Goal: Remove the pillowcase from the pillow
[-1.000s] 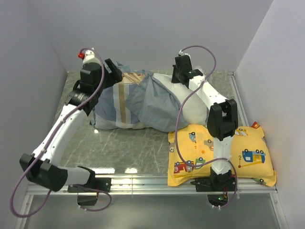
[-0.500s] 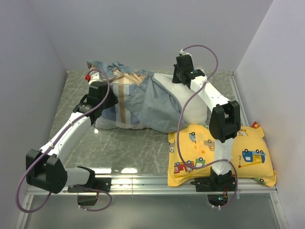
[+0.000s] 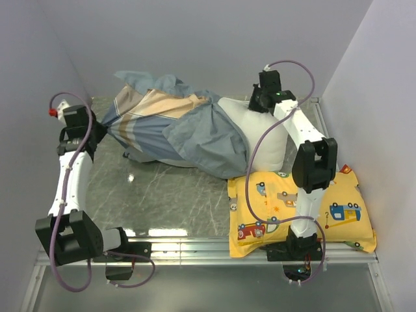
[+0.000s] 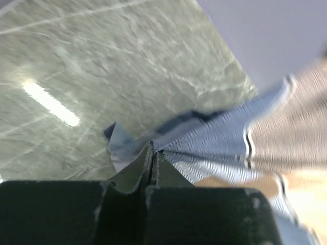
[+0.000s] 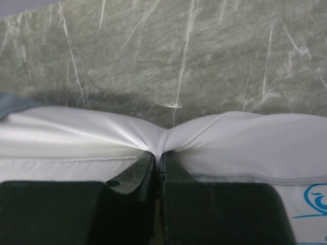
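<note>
Clearly, the risk here lies in two small pinches. The left gripper (image 3: 99,132) is clamped on a bunched corner of the pillowcase (image 3: 179,127) at the far left of the table (image 3: 175,201), and the cloth fans out taut from its fingertips toward the pillow (image 3: 273,140). The left wrist view shows only a small tuft of striped fabric (image 4: 214,138) between the closed jaws, so a harder pull could probably let it slide free.

The right gripper (image 3: 258,104) is shut on a thin fold at the white pillow's far right end. If that fold slips, the pillow would likely travel with the cover instead of parting from it.

The pillowcase covers the pillow's left part, with its blue-grey inside turned back over the middle and the white right end bare. That turned-back band could bunch against the stuffing and jam.

The pillow's near edge touches the yellow printed pillow (image 3: 299,211), which might be dragged along or snag the cover.
</note>
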Motion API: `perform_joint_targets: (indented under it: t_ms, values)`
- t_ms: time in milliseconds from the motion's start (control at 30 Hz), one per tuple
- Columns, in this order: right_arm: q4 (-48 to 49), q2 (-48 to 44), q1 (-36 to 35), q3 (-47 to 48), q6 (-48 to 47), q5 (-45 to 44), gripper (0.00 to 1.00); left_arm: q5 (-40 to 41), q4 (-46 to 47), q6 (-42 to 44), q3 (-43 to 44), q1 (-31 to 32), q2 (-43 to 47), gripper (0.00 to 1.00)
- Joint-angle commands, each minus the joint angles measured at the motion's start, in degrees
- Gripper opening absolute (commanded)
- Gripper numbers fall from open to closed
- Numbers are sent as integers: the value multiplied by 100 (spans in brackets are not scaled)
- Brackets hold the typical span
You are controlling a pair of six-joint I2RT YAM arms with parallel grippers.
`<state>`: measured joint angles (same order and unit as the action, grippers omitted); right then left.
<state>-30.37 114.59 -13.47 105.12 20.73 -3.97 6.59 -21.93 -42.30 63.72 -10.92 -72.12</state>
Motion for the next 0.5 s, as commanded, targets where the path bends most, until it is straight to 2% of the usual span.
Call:
perform_joint_targets:
  t_ms: [0,67,133,167,200,233,267,367,400,467]
  values:
    - [-233,-507,714,325,1,-378,0,379,190,20,219,-762,409,0]
    - [-250,-525,715,447,-16,-350,0,230,189,20,255,-754,356,0]
    - [-189,-516,593,483,-16,-149,0,-296,461,-32,54,-754,400,0]
    - [-145,-525,531,483,-34,-140,0,-516,575,-6,0,-745,400,5]
    - [-127,-508,452,492,-121,-209,0,-884,707,38,-26,-632,400,11]
    - [-127,-490,260,527,-165,-271,0,-922,691,195,60,-518,383,19]
    - [-110,-455,179,527,-244,-341,0,-844,699,309,105,-343,409,41]
    - [-101,-358,3,501,-245,-430,0,-212,603,688,333,658,646,75]
    - [-83,-358,-6,466,-236,-412,0,-89,594,758,368,1244,742,78]
    - [-4,-340,-32,413,-219,-377,0,184,497,759,422,1801,813,82]
